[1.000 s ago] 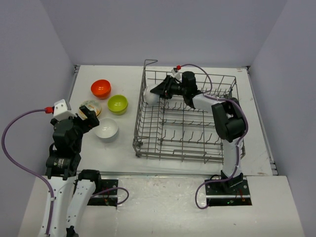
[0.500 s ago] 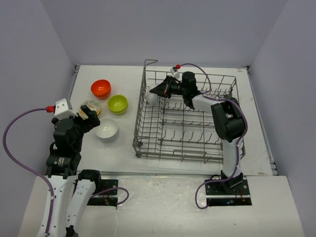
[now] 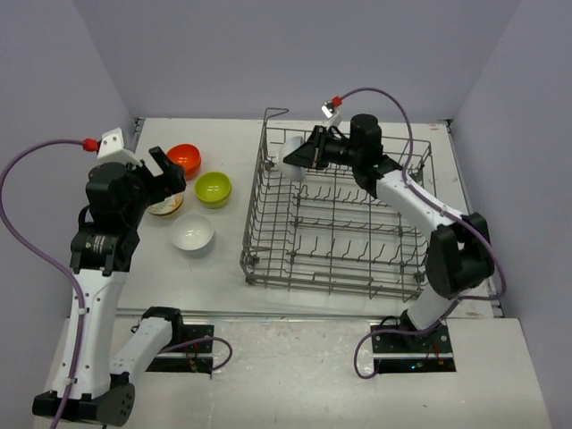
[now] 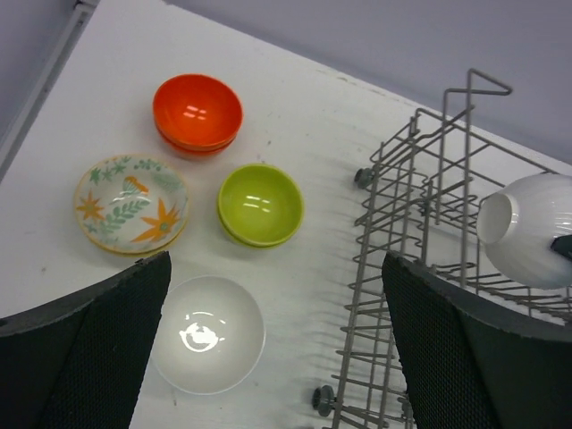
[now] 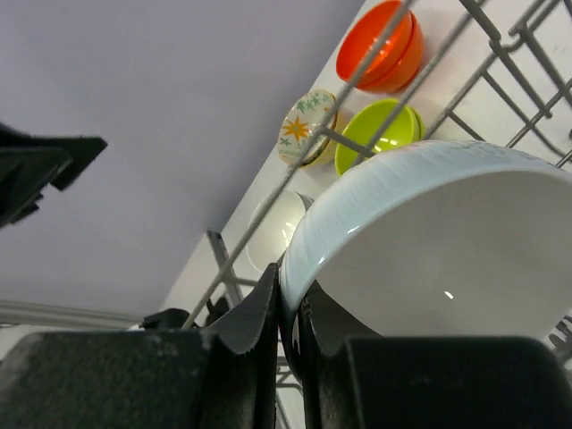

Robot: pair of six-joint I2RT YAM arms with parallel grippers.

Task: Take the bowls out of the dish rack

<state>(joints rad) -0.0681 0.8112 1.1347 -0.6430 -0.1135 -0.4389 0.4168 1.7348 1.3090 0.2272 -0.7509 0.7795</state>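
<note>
My right gripper (image 3: 302, 158) (image 5: 288, 288) is shut on the rim of a glossy white bowl (image 3: 291, 159) (image 4: 534, 229) (image 5: 429, 241). It holds the bowl tilted above the far left corner of the grey wire dish rack (image 3: 259, 207) (image 4: 402, 234). On the table left of the rack sit an orange-red bowl (image 3: 182, 159) (image 4: 197, 112), a lime-green bowl (image 3: 214, 188) (image 4: 260, 204), a patterned cream bowl (image 4: 131, 203) and a white bowl (image 3: 193, 234) (image 4: 208, 332). My left gripper (image 3: 166, 170) (image 4: 277, 261) hangs open above these, holding nothing.
The rack's taller corner post (image 3: 275, 114) (image 4: 483, 85) stands just behind the held bowl. Rows of upright tines (image 3: 344, 241) fill the rack floor. Grey walls close in the table at the back and on both sides.
My right gripper has shut on the white bowl's rim and lifted it up and right, out of the rack's corner. My left arm has risen and swung toward the back, over the table bowls.
</note>
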